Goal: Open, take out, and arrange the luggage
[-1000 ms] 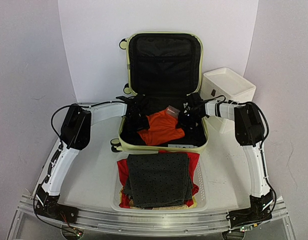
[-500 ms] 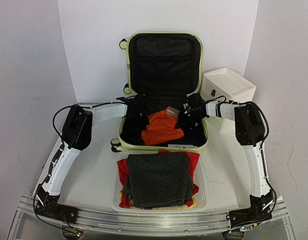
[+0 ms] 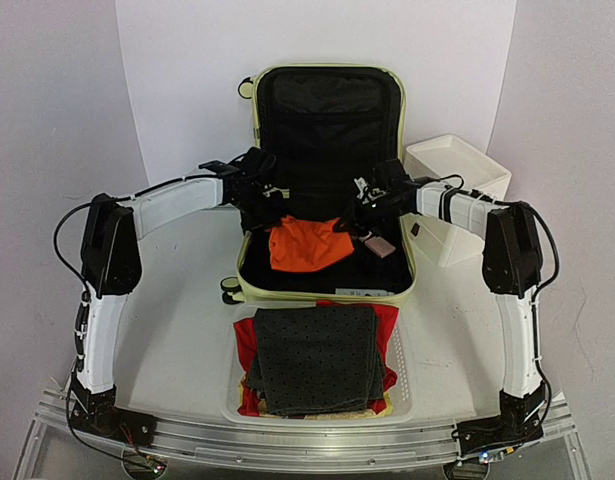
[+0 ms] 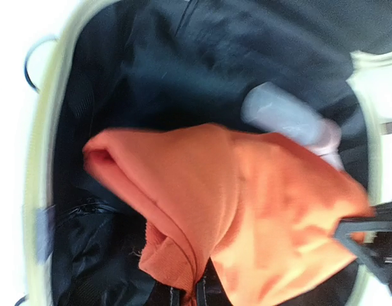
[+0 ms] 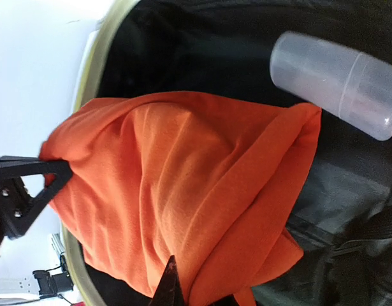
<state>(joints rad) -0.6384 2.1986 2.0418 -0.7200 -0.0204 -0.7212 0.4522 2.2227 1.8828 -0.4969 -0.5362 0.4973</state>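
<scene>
Luggage (image 3: 327, 120) sits open on the tabletop (image 3: 177, 330), lid up, so the opening step looks done. Just in front of the luggage, the basket (image 3: 402, 370) already carries a folded dark cloth (image 3: 317, 355). Inside the luggage, an orange cloth (image 3: 302, 245) hangs between the left hand (image 3: 270, 212) and right hand (image 3: 359, 215), each clenched on an edge. A clear bottle (image 3: 379, 246) waits in the luggage beside it, so there's more to take out.

Upright luggage lid (image 3: 327, 120) blocks behind, basket (image 3: 401, 360) in front.
</scene>
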